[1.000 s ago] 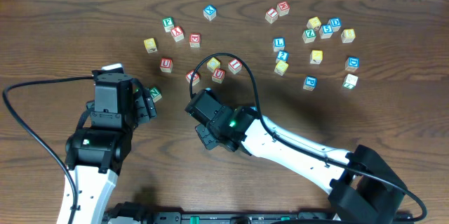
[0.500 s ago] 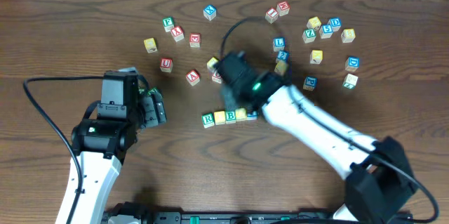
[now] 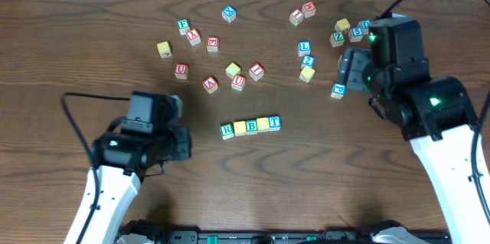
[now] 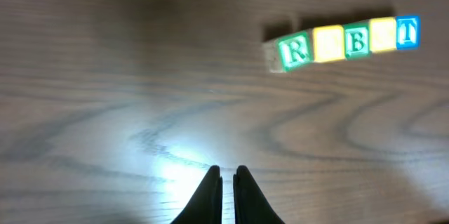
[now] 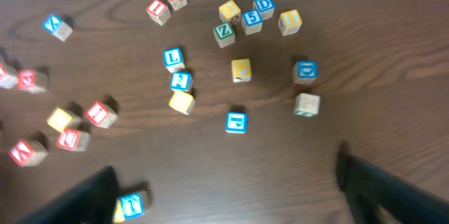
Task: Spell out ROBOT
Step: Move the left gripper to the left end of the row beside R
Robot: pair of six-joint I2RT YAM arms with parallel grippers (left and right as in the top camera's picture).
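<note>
Five letter cubes stand in a row mid-table: green R (image 3: 227, 131), yellow (image 3: 240, 128), green B (image 3: 251, 127), yellow (image 3: 262, 125), blue T (image 3: 274, 123). The left wrist view shows the same row at upper right, from R (image 4: 295, 50) to T (image 4: 407, 31). My left gripper (image 3: 184, 142) (image 4: 226, 172) is shut on nothing, low over bare wood left of the row. My right gripper (image 3: 354, 72) (image 5: 226, 164) hangs wide open and empty, high at the right, far from the row. Its view catches many loose cubes, and the row's T end (image 5: 131, 205) by its left finger.
Loose cubes lie scattered across the far half of the table. Red-lettered ones (image 3: 238, 82) sit just behind the row. Blue and yellow ones (image 3: 306, 60) lie at centre right, and a cluster (image 5: 242, 20) lies under the right arm. A blue cube (image 3: 338, 89) sits beside the right gripper.
The right arm has lifted off the row and swung far right, opening its gripper. The left arm has slid down and right, and its gripper has shut. The row now shows in full.
</note>
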